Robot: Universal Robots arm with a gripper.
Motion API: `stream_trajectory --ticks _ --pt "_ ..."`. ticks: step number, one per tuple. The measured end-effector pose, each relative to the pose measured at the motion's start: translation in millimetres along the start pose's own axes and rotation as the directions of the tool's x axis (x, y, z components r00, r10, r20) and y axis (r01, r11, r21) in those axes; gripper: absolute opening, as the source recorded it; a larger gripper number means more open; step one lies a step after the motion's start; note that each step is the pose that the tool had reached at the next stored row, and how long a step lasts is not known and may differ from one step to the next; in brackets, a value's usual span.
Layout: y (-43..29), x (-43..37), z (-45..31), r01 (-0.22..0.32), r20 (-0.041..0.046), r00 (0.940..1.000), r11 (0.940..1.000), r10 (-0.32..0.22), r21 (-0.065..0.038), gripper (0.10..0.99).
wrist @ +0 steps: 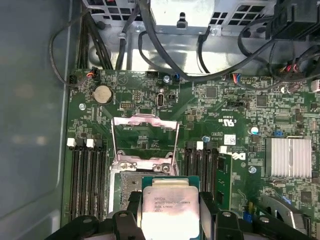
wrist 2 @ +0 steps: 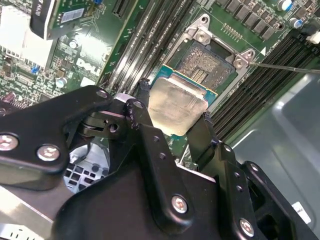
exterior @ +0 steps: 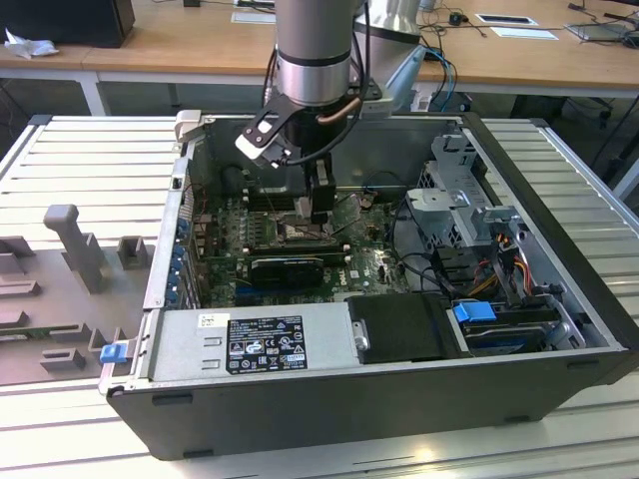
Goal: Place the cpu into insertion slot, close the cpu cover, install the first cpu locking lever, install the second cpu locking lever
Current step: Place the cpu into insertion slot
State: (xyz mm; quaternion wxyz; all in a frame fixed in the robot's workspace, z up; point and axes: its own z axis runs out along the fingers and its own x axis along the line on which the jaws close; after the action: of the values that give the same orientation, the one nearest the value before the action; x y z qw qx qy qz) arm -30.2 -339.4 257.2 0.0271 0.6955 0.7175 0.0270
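Exterior view
- Arm: it is reaching down into the open computer case (exterior: 399,419), which is lying on the slatted surface (exterior: 80,150).
- Tool (exterior: 321,205): it is hanging over the middle of the green motherboard (exterior: 290,261); what it is carrying is not showing clearly from here.
- Surroundings: the grey power supply box (exterior: 250,344) is sitting at 6 o'clock from the tool, and the metal drive cage (exterior: 459,190) at 3 o'clock, as the exterior view shows them.

Second wrist view
- Tool (wrist 2: 175,104): it is partly closed, with both black fingers (wrist 2: 145,130) pressing on opposite edges of the cpu (wrist 2: 177,105).
- Cpu: it is hanging at the near edge of the insertion slot (wrist 2: 207,62), overlapping it; whether it is touching the slot cannot be told.
- Insertion slot: its contact field is lying bare beyond the chip, between rows of long memory slots (wrist 2: 145,40).

First wrist view
- Tool (wrist: 170,200): it is clamping the cpu (wrist: 167,207) between its fingers.
- Cpu cover (wrist: 145,120): it is standing swung open, away from the insertion slot (wrist: 127,187).
- Cpu: it is sitting over the slot's area, just beside the raised cover's hinge end.
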Motion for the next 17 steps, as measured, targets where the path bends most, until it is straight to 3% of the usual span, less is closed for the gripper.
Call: stream_trajectory --ticks 9,17 --pt "-7.8 3.5 4.5 0.000 -0.0001 1.0000 1.0000 0.000 0.000 0.545" --pt "-9.8 9.4 12.1 0.000 0.0002 1.0000 1.0000 0.000 0.000 0.545"
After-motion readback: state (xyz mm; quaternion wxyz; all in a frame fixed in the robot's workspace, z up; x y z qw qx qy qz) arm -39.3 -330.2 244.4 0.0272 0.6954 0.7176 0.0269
